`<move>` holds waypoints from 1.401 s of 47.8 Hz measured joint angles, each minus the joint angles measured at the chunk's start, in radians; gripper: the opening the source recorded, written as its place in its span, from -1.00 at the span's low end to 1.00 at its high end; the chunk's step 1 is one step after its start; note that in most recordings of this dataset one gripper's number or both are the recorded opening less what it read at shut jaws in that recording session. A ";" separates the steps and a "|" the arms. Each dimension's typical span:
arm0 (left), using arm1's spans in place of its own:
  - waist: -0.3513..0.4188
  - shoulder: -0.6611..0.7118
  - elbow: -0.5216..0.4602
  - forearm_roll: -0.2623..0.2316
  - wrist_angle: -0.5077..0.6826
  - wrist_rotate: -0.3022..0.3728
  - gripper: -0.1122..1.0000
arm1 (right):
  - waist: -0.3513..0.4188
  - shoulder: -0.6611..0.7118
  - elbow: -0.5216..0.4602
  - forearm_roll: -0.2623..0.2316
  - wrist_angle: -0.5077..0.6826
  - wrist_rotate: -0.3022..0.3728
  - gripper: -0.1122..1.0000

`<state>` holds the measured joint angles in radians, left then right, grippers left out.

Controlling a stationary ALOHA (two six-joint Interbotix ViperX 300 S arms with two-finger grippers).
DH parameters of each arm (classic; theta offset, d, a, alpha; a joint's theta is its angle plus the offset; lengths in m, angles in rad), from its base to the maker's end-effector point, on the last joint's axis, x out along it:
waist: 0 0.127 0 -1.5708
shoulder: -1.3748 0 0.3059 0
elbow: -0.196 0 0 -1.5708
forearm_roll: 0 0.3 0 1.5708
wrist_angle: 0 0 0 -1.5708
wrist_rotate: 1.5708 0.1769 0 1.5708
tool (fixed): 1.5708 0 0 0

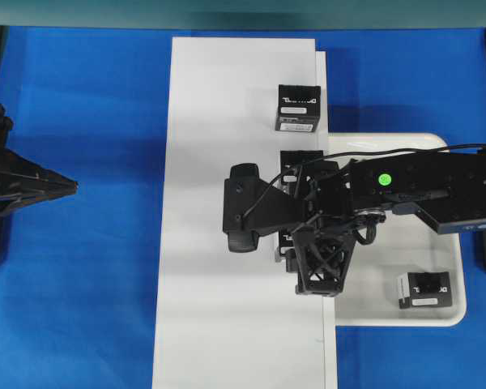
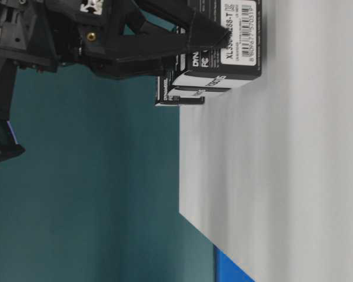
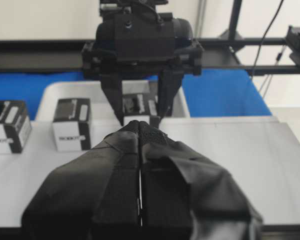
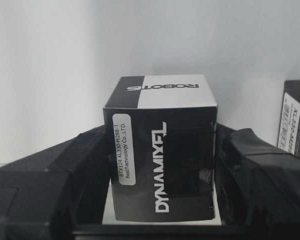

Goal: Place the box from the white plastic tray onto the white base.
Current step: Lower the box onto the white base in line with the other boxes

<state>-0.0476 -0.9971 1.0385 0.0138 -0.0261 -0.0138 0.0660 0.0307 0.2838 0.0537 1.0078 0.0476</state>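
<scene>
One blue table [image 1: 89,267] fills my overhead view, bare on its left. The base [image 1: 227,308] runs long down the middle, its near half open for moving. The tray [image 1: 437,312] butts against the base's stepped right edge. My right gripper [image 4: 162,175] reaches across that edge and has both fingers pressed against the sides of a box [image 4: 162,155], clamping it over the base near another box [image 1: 298,107]. A third box [image 1: 424,289] lies in the tray's near corner. My left gripper [image 3: 140,165] hangs at the far left, jaws closed together, holding nothing
</scene>
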 measured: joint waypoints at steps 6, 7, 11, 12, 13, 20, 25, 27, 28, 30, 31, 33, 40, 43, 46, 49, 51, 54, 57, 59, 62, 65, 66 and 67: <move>0.000 0.002 0.000 0.000 0.000 0.000 -0.90 | -0.006 0.000 0.009 0.000 -0.003 -0.002 0.25; -0.003 0.000 0.000 0.000 0.000 0.000 -0.90 | -0.006 0.000 0.011 0.000 -0.005 -0.002 0.25; -0.003 0.000 0.002 0.002 0.000 0.000 -0.90 | -0.011 0.000 0.017 0.002 -0.015 -0.003 0.25; -0.003 0.002 0.000 0.002 -0.002 0.000 -0.90 | -0.011 0.000 0.017 0.000 -0.017 -0.002 0.25; 0.000 0.002 0.000 0.002 0.000 0.000 -0.90 | -0.012 0.000 0.018 0.002 -0.021 -0.003 0.25; 0.000 0.000 0.000 0.000 0.000 0.000 -0.90 | -0.014 0.003 0.028 0.002 -0.032 -0.003 0.25; 0.000 0.002 0.000 0.002 0.000 0.000 -0.90 | -0.012 0.003 0.029 0.002 -0.032 -0.003 0.25; 0.000 0.002 0.000 0.002 0.000 0.000 -0.90 | -0.012 0.003 0.029 0.003 -0.032 -0.002 0.25; 0.000 0.002 0.000 0.002 0.000 0.000 -0.90 | -0.012 0.003 0.031 0.003 -0.032 -0.002 0.25; -0.003 0.002 0.000 0.000 0.000 0.000 -0.90 | -0.011 0.003 0.031 0.003 -0.032 -0.002 0.25; 0.000 0.002 0.000 0.002 0.000 0.000 -0.90 | -0.011 0.003 0.029 0.003 -0.034 -0.002 0.24; 0.000 0.000 0.000 0.002 0.000 0.000 -0.90 | -0.011 0.003 0.031 0.003 -0.034 -0.002 0.25; 0.000 0.000 0.000 0.002 0.000 0.000 -0.90 | -0.011 0.003 0.031 0.005 -0.034 0.003 0.25; 0.000 0.002 0.000 0.002 0.000 0.000 -0.90 | -0.009 0.003 0.031 0.008 -0.032 0.005 0.25; -0.003 0.002 0.000 0.002 0.000 0.000 -0.90 | -0.008 0.003 0.031 0.014 -0.032 0.005 0.25; 0.000 0.002 0.000 0.000 0.000 0.000 -0.90 | -0.006 0.003 0.031 0.017 -0.032 0.003 0.25; 0.000 0.002 0.000 0.002 0.000 0.000 -0.90 | -0.005 0.003 0.032 0.018 -0.032 0.005 0.25; 0.000 0.000 0.000 0.002 0.000 0.000 -0.90 | -0.003 0.003 0.032 0.018 -0.032 0.005 0.25; 0.000 0.002 0.000 0.002 0.000 0.000 -0.90 | -0.002 0.003 0.031 0.020 -0.032 0.003 0.25; 0.000 0.002 0.000 0.002 0.000 0.000 -0.90 | -0.003 0.003 0.032 0.020 -0.032 0.005 0.25; 0.000 0.000 0.000 0.002 -0.002 0.000 -0.90 | -0.002 0.003 0.032 0.018 -0.031 0.005 0.25; 0.000 0.002 0.000 0.000 0.000 0.000 -0.90 | -0.002 0.003 0.035 0.018 -0.032 0.005 0.25; -0.003 0.000 0.000 0.000 0.000 0.000 -0.90 | -0.002 0.003 0.037 0.018 -0.032 0.005 0.25; 0.000 0.002 0.000 0.000 0.000 0.000 -0.90 | -0.002 0.003 0.037 0.018 -0.032 0.005 0.25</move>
<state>-0.0476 -0.9956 1.0385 0.0138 -0.0261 -0.0138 0.0644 0.0337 0.3206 0.0721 0.9756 0.0522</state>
